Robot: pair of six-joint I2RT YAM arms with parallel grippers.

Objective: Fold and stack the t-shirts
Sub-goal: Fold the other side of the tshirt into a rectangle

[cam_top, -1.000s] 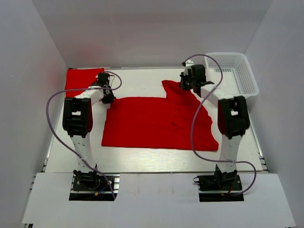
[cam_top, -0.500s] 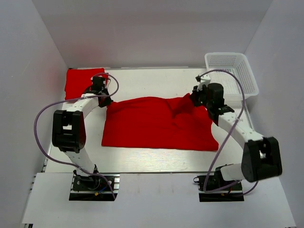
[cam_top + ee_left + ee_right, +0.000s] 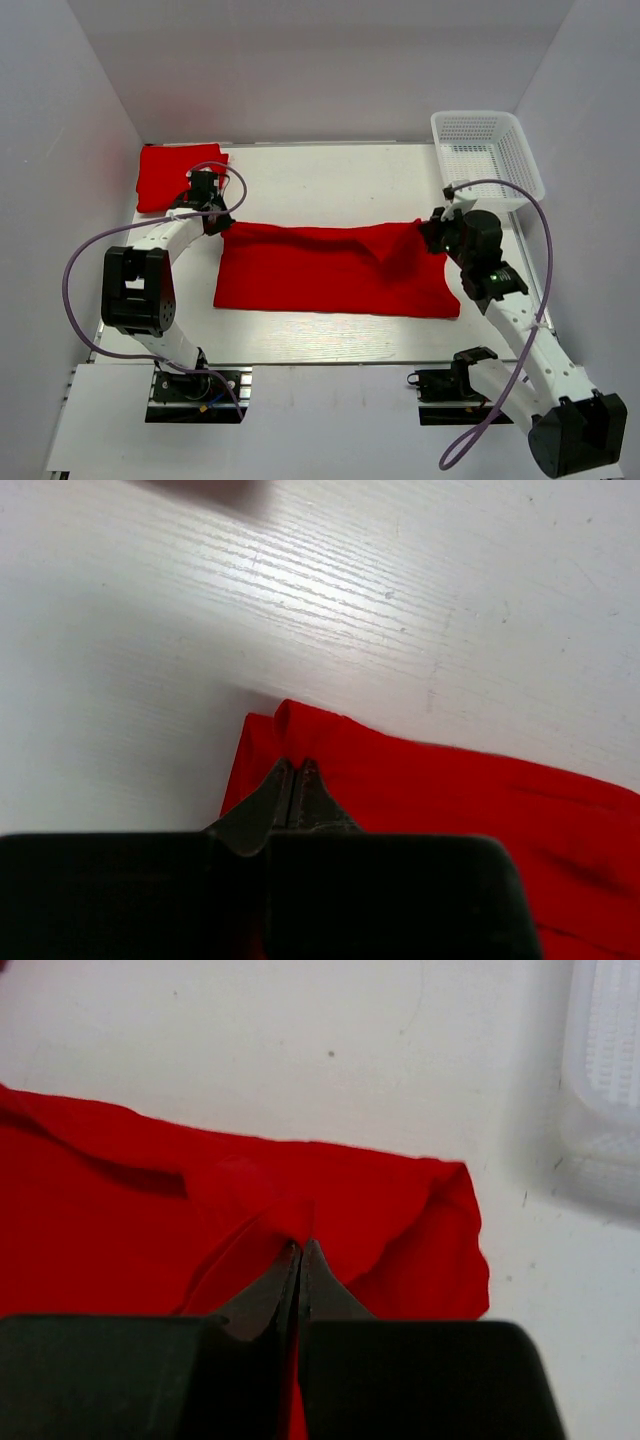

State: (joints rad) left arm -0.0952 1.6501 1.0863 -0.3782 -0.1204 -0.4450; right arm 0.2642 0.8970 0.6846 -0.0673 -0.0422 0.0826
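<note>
A red t-shirt [image 3: 330, 270] lies spread across the middle of the table, its far edge lifted and folded toward the front. My left gripper [image 3: 219, 222] is shut on the shirt's far left corner [image 3: 300, 730]. My right gripper [image 3: 432, 233] is shut on the shirt's far right corner, where the cloth [image 3: 330, 1200] bunches at the closed fingertips. A second red t-shirt [image 3: 170, 176], folded, rests at the far left corner of the table.
A white mesh basket [image 3: 490, 155] stands at the far right, and its edge [image 3: 605, 1090] shows in the right wrist view. White walls enclose the table on three sides. The arms' bases are at the near edge.
Both grippers have pulled the shirt's far edge toward the front, flattening the raised right side into a fold. The right arm has swung right and forward.
</note>
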